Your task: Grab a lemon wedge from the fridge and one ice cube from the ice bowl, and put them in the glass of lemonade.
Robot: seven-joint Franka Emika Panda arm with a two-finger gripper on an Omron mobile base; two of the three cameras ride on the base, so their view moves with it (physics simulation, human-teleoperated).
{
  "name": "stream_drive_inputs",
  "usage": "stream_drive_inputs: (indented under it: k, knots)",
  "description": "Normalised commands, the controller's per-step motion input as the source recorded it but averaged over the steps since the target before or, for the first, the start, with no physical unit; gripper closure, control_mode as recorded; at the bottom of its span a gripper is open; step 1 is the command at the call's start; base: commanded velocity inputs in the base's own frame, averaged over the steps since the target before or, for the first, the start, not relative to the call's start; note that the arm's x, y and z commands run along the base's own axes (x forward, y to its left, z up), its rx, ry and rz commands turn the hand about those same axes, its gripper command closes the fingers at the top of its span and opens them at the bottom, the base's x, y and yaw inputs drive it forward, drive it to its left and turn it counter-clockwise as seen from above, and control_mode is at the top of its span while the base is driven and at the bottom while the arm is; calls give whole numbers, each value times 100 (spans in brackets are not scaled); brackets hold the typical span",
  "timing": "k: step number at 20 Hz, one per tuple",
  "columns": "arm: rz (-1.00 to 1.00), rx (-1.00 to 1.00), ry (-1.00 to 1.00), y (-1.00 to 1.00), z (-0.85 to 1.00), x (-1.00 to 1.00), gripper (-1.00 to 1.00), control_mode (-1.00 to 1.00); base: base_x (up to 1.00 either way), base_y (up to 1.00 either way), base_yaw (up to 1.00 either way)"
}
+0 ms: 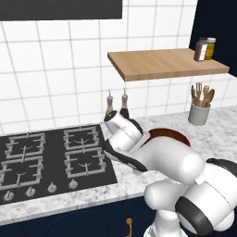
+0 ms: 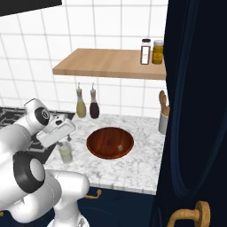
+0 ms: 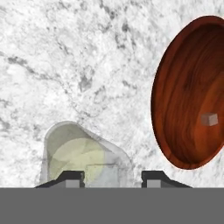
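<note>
Stove (image 1: 51, 159): far left, four burners, idle, set in the marble surface (image 2: 142, 164).
Glass of lemonade (image 2: 65, 152): stands on the surface just right of the stove, pale yellow liquid inside; a faint clear block seems to sit in it, though I can't be sure what it is.
Claw (image 3: 112, 175): hangs right above the glass mouth, tips parted to a moderate gap, nothing between them. Looks to me like a drop spot chosen so things fall straight in.
Oil bottles (image 2: 87, 104): two, upright against the tiled wall, out of the way.
Ice bowl (image 2: 110, 142): right of the glass, near but apart, one small cube (image 3: 210, 119) inside.
Crock (image 1: 199, 113): far right, under the wooden shelf (image 1: 166, 64).
</note>
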Motion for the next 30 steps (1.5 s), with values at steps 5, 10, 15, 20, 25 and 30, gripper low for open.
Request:
stream_drive_inputs:
  k: [5,10,15,20,25,30]
  knots:
    - [0,0,0,-7,3,0,-100,-100,0,0,0]
    - [0,0,0,-8,36,-13,-100,-100,0,0,0]
    - [0,0,-2,-22,46,-19,-100,-100,0,0,0]
    - [0,4,-30,-3,22,-53,-100,-100,0,0,0]
    - [0,45,-49,-36,13,-70,-100,-100,0,0,0]
    - [0,47,-25,-40,59,-65,-100,-100,0,0,0]
